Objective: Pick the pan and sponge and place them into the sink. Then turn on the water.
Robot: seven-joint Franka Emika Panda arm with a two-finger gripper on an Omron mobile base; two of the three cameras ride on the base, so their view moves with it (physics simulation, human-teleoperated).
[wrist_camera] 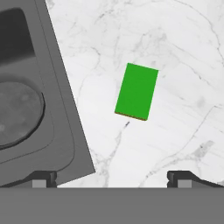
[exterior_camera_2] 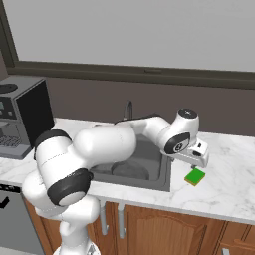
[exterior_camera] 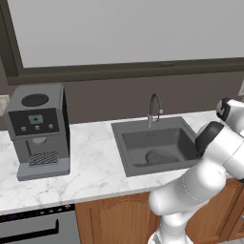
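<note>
The fingers [wrist_camera: 43, 178] are sitting spread wide apart with nothing between them, so the gripper [wrist_camera: 113, 177] is fully released and hanging over the marble counter [wrist_camera: 183, 65]. Looking down along the hand, one fingertip is poking up at about 7 o'clock and the other at about 5 o'clock.

The sponge [wrist_camera: 136, 91] is lying flat on the counter, green side up, just above the gap between the fingers, roughly 12 o'clock from them. A thin yellowish edge is showing along its lower side. It's not touching the fingers or the sink [wrist_camera: 65, 131].

The sink rim is running diagonally at 9 o'clock from the sponge, close beside it but apart. Inside the basin the pan [wrist_camera: 17, 113] is resting on the bottom, showing up as a round dark disc.

From the right base camera the gripper [exterior_camera_2: 196, 158] is hovering right over the sponge [exterior_camera_2: 195, 177], which is sitting on the counter just past the sink's right edge.

From the left base camera the faucet [exterior_camera: 154, 108] is standing at 12 o'clock behind the basin, and a coffee machine [exterior_camera: 38, 129] is sitting well off at 9 o'clock.
</note>
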